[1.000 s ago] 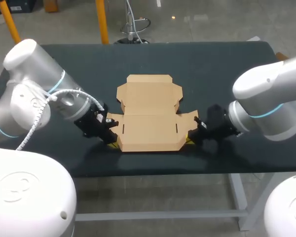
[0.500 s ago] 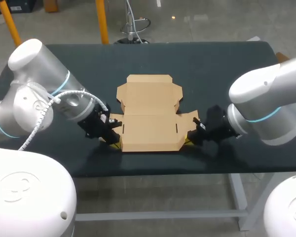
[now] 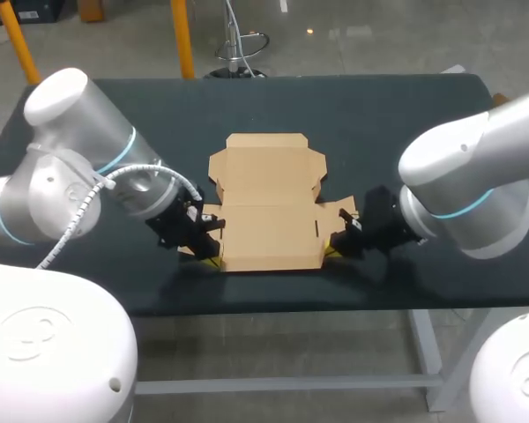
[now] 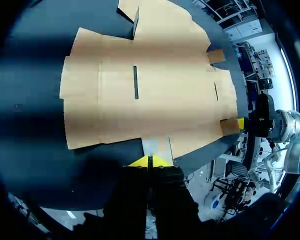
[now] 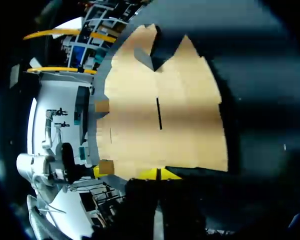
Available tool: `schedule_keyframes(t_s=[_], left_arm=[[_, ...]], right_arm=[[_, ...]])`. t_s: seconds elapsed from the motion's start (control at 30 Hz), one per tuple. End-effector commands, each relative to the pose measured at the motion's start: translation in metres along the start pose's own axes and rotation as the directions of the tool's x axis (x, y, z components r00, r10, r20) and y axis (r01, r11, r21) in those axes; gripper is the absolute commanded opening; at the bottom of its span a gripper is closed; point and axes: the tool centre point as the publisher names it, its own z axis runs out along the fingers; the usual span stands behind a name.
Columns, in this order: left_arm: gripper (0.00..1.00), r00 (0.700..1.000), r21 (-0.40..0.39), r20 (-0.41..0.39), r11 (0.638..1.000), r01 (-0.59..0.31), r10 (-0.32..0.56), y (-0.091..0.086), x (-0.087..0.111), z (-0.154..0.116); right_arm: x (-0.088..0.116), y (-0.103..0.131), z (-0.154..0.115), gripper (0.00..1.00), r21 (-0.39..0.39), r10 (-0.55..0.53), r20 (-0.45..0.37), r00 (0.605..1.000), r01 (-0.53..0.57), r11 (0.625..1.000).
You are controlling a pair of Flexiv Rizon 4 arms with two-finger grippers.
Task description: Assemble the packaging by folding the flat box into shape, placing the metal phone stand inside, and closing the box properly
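Observation:
The flat cardboard box (image 3: 269, 198) lies unfolded in the middle of the black table (image 3: 379, 115). My left gripper (image 3: 212, 258) sits low at the box's near left corner, shut, with its yellow tips against the edge of the left side flap (image 4: 105, 130). My right gripper (image 3: 332, 253) is at the near right corner, also shut, its tips at the edge of the right side flap (image 5: 190, 150). In the left wrist view the left gripper (image 4: 150, 161) has the box (image 4: 150, 85) spread ahead of it. The right gripper (image 5: 160, 174) faces the box (image 5: 160, 110) from the other side. No phone stand is in view.
Bare black tabletop surrounds the box on all sides, with wide room behind it and at both ends. The table's front edge (image 3: 273, 308) runs close below both grippers. Each arm's bulky elbow hangs over its own end of the table.
Both grippers have slid inward toward the box's near corners. The two side flaps look narrower from above than a second ago. Both grippers stayed shut.

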Motion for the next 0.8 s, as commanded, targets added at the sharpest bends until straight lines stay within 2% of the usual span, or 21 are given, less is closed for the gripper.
schedule_keyframes(t_s=[0.03,0.8], left_arm=[[0.00,1.000,-0.005,0.013,1.000,0.000,0.000,-0.0013,0.0043,0.0035],[0.00,1.000,-0.006,0.031,1.000,0.002,-0.002,0.0017,0.0141,0.0117]], right_arm=[[0.0021,-0.0010,0.0008,0.00,0.002,-0.004,0.003,1.000,0.004,1.000],[0.0067,-0.0110,0.0098,0.00,0.036,-0.047,0.050,0.998,0.046,0.998]])
